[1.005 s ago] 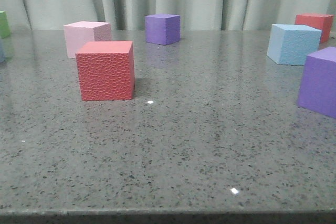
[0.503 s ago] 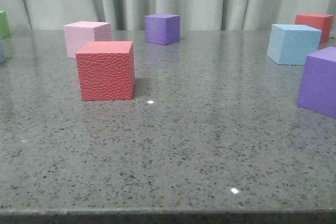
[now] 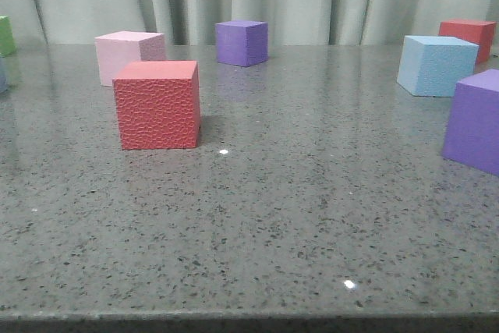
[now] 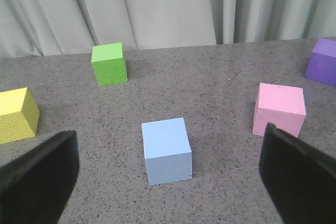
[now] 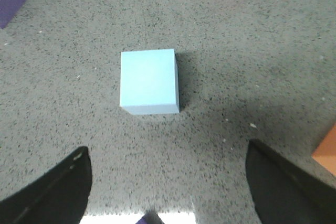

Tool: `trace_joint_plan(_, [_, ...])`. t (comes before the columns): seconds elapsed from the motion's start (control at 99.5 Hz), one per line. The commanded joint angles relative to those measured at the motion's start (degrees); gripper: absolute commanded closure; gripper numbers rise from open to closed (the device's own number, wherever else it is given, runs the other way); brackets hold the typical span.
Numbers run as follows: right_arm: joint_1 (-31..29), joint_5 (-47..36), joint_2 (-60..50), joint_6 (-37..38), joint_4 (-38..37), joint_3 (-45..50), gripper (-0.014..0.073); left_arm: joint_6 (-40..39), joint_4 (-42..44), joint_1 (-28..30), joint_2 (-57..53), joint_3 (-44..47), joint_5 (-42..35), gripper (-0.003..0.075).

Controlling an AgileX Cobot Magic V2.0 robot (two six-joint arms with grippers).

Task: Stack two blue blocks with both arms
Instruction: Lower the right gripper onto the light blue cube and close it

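1. Speckled grey stone makes up the surface (image 3: 257, 216) in the front view, with foam cubes scattered well apart. One pale sky-blue foam cube with pebbled faces (image 3: 437, 65) sits far right, near a red cube (image 3: 468, 38) behind it and a purple cube (image 3: 474, 121) in front. A textured red foam cube (image 3: 157, 105) stands left of centre, with a pink cube (image 3: 128, 55) just behind. Neither arm shows here. The other blue one is at most a sliver at the left edge. No stacking has begun, I judge.

2. The left wrist view shows the smoother pale blue foam cube (image 4: 167, 150) resting alone on the surface, centred ahead of the left tool (image 4: 168, 182). Its black fingers (image 4: 39, 179) stand wide apart and hold nothing. This arm is holding still, not yet lining up for a grasp.

3. The right wrist view looks almost straight down on the pebbled blue cube, which lies ahead of the right tool (image 5: 168, 184). Its dark fingers (image 5: 52, 192) are spread, well clear of the cube and empty. That arm hovers above, tilted steeply down.
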Motion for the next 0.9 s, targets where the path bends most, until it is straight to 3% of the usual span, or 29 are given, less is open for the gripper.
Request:
trace_joint_plan(0.0, [-0.4, 1.0, 4.6, -0.2, 0.6, -7.7, -0.0004, -0.4, 0.0, 0.1, -0.2, -2.3, -4.5, 0.0047])
trace_joint_plan(0.392, [0.1, 9.9, 21.9, -1.1, 4.6, -23.9, -0.0004, -0.4, 0.0, 0.1, -0.2, -2.3, -4.5, 0.0046])
trace_joint_plan(0.894, [2.5, 9.0, 28.7, -0.3, 2.7, -24.5, -0.0004, -0.4, 0.0, 0.1, -0.2, -2.3, -4.5, 0.0046])
